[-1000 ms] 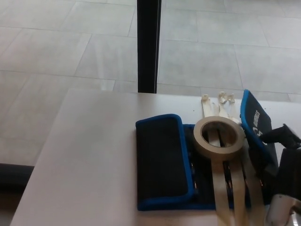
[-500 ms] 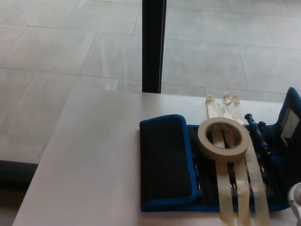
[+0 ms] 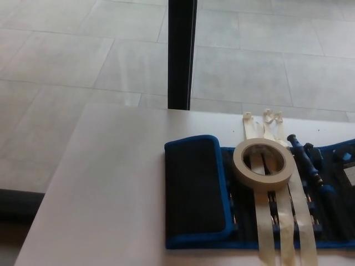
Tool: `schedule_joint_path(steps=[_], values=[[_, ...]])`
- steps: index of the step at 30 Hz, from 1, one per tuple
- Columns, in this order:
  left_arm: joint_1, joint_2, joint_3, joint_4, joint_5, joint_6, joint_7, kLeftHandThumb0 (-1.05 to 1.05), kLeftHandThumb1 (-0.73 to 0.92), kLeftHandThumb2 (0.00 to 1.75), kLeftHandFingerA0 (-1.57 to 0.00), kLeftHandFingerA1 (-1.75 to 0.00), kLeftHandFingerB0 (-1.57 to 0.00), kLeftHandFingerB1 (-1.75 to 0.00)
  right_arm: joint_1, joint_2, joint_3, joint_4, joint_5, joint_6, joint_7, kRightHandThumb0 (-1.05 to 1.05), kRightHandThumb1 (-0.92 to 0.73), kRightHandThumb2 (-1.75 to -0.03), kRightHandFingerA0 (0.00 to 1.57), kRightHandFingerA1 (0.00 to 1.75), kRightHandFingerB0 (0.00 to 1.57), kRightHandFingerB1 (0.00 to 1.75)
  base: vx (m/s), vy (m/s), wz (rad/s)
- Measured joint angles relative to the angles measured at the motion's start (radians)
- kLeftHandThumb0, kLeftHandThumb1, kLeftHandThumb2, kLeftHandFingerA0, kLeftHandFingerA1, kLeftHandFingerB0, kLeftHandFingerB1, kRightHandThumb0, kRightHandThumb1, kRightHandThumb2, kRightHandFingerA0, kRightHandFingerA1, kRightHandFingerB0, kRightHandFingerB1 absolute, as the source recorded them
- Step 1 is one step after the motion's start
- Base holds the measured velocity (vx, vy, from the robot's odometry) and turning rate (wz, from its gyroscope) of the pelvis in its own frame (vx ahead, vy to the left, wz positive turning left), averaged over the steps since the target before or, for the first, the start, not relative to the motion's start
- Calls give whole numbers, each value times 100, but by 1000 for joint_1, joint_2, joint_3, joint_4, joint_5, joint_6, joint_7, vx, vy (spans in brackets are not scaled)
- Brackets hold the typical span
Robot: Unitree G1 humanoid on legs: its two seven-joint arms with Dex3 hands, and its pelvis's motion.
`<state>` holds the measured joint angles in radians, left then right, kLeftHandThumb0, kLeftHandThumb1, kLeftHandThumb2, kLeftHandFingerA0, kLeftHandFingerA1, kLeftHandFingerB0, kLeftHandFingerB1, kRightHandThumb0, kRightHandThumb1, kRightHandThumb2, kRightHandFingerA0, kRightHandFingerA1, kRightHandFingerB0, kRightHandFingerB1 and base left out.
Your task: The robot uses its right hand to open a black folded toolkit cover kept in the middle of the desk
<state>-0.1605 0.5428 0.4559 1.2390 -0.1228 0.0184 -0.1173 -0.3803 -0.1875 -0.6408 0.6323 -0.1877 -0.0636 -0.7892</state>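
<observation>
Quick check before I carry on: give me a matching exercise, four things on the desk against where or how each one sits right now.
Things:
1. tape roll
2. left flap of the toolkit cover
3. blue-handled screwdriver
4. black post

States:
A. stands on the floor beyond the desk's far edge
B. folded over, shut
C. exposed in the opened right part
D. lies flat on tape strips across the cover's middle

Pairs: 1-D, 2-B, 3-C, 4-A

No part of the robot's body is shown in the head view. Neither hand is seen.
</observation>
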Motion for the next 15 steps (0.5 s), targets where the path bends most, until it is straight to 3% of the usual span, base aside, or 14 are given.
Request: schedule_joint_path(steps=[1, 2, 3, 4, 6, 7, 8, 9, 11, 12, 14, 15], values=[[0, 0, 0, 0, 0, 0, 0, -69, 76, 63, -49, -67, -43, -50, 7, -9, -25, 0, 15, 9, 9, -39, -61, -72, 72, 120, 69, 91, 0, 0, 0], [0, 0, 0, 0, 0, 0, 0, -70, 77, 64, -49, -66, -42, -49, 12, -16, -43, -1, 26, 15, 16, -41, -62, -75, 75, 128, 66, 96, 0, 0, 0], [0, 0, 0, 0, 0, 0, 0, -70, 78, 62, -49, -65, -42, -49, 18, -28, -70, -1, 43, 27, 28, -37, -61, -82, 81, 133, 64, 115, 0, 0, 0], [0, 0, 0, 0, 0, 0, 0, -67, 77, 63, -48, -65, -43, -49, 22, -38, -92, -3, 58, 36, 38, -49, -73, -71, 84, 133, 47, 108, 0, 0, 0], [-1, 0, 0, 0, 0, 0, 0, -67, 77, 63, -47, -64, -42, -49, 24, -70, -134, -5, 88, 55, 62, -47, -67, -80, 90, 133, 49, 112, 0, 0, 0], [-1, 0, 0, 0, 0, 0, 0, -67, 76, 63, -48, -64, -42, -48, 24, -91, -154, -5, 102, 67, 77, -43, -59, -100, 97, 137, 54, 129, 0, 0, 0], [0, 0, 0, 0, 0, 0, 0, -67, 76, 63, -48, -64, -42, -48, 24, -104, -165, -5, 110, 73, 84, -43, -59, -100, 97, 137, 54, 129, 0, 0, 0], [0, 0, 0, 0, 0, 0, 0, -67, 77, 62, -47, -64, -41, -47, 24, -131, -186, -4, 125, 85, 100, -43, -64, -89, 92, 133, 42, 111, 0, 0, 0], [0, 1, 1, 0, -1, 0, 0, -70, 75, 62, -51, -66, -44, -48, 24, -197, -215, 17, 151, 107, 133, -59, -71, -67, 91, 129, 44, 102, 0, 0, 0], [0, 1, 1, 0, -1, 0, 0, -70, 75, 62, -51, -66, -43, -49, 24, -231, -228, 33, 161, 114, 150, -63, -75, -63, 98, 136, 47, 101, 0, 0, 0], [0, 1, 1, 0, -1, 0, 0, -69, 75, 62, -50, -67, -42, -49, 24, -294, -248, 62, 179, 124, 181, -67, -76, -64, 85, 129, 37, 88, 0, 0, 0], [0, 1, 2, 0, -1, 0, -1, -69, 76, 62, -49, -67, -42, -49, 24, -325, -258, 80, 189, 129, 197, -70, -76, -64, 88, 128, 34, 89, 0, 0, 0]])
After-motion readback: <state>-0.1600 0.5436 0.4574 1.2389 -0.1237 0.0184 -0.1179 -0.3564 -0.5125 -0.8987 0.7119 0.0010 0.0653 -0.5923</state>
